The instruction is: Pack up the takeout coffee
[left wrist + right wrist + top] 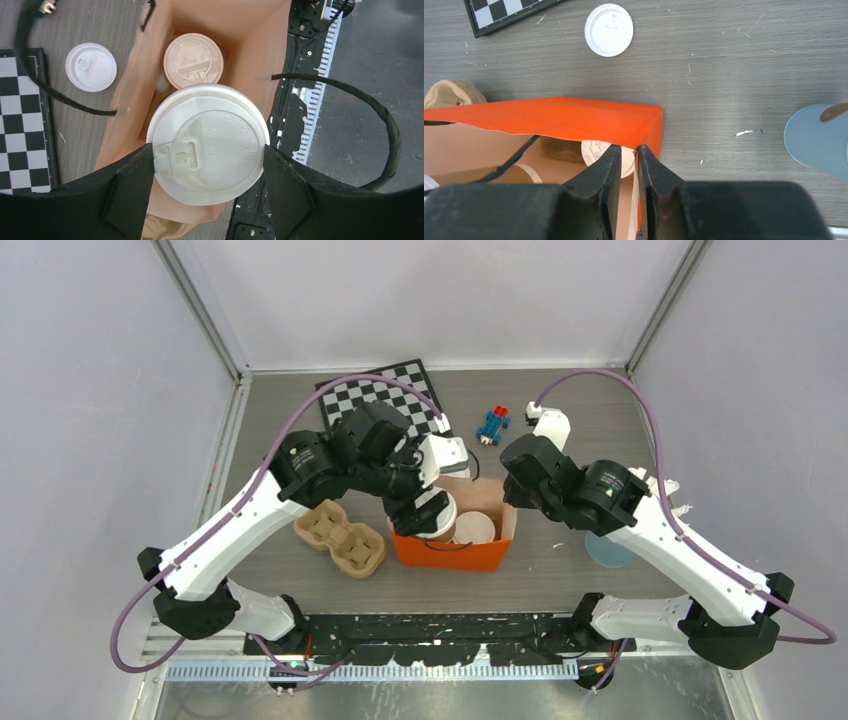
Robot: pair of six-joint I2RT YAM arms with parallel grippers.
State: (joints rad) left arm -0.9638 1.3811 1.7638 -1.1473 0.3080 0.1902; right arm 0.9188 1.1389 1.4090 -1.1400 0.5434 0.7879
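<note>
Cup (215, 125) | gripped mid left pincer (207, 156) | apparently above bag (129, 100) mouth

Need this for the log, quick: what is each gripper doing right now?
Left gripper: closed on a lidded coffee cup, over the orange bag.
Right gripper: closed, pinching the orange bag's wall.

Mouth of orange paper bag (255, 45) tight: lidded kraft paper cup (193, 58) fills far end, second lidded cup (207, 143) in left gripper (208, 152) blocks near end. Black cord handles (394, 137) arc both sides; right gripper (637, 157) pinches bag wall
</note>
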